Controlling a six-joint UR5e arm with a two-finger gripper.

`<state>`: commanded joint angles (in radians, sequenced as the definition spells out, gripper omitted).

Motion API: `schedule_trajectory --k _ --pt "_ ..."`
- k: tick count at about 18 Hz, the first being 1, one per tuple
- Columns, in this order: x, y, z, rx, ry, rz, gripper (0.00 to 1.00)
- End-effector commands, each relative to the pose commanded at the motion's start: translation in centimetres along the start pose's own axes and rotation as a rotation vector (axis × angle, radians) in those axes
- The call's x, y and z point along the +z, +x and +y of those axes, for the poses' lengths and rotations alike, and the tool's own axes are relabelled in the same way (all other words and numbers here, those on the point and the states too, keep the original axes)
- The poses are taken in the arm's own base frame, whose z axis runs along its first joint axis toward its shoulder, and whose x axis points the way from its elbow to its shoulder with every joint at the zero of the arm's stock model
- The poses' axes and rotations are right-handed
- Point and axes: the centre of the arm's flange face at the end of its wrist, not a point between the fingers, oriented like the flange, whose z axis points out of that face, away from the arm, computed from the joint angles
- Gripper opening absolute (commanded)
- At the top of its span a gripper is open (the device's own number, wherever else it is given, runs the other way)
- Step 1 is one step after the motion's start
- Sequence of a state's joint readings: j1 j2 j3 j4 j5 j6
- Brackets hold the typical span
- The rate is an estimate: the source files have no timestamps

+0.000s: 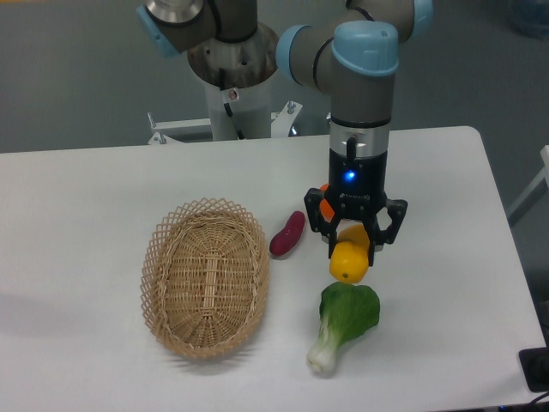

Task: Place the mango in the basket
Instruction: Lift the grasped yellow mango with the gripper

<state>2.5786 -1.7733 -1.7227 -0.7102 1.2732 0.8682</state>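
Observation:
The mango [349,259] is a yellow-orange oval fruit right of the table's middle. My gripper [352,247] points down at a slant over it, with a finger on each side, and looks shut on it. I cannot tell whether the mango rests on the table or hangs above it. The basket [206,276] is an oval tan wicker basket with a lattice rim, lying to the left of the gripper. It holds nothing.
A dark purple-red oblong vegetable [287,234] lies between the basket and the gripper. A green leafy vegetable with a white stem [345,324] lies just in front of the mango. A round orange fruit [324,206] is partly hidden behind the gripper. The robot's base stands at the back.

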Motion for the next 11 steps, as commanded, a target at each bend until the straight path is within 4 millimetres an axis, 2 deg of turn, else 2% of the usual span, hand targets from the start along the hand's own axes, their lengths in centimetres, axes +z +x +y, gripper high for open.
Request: schedule_trajectory --k 7,9,11 --pt "-0.1 0.6 0.5 -0.004 -0.009 0.004 0.49" --pt "0.0 1.9 -0.1 0.011 -0.009 0.016 0.49" --pt "0.6 3.3 0.5 0.017 -0.028 0.032 0.49"
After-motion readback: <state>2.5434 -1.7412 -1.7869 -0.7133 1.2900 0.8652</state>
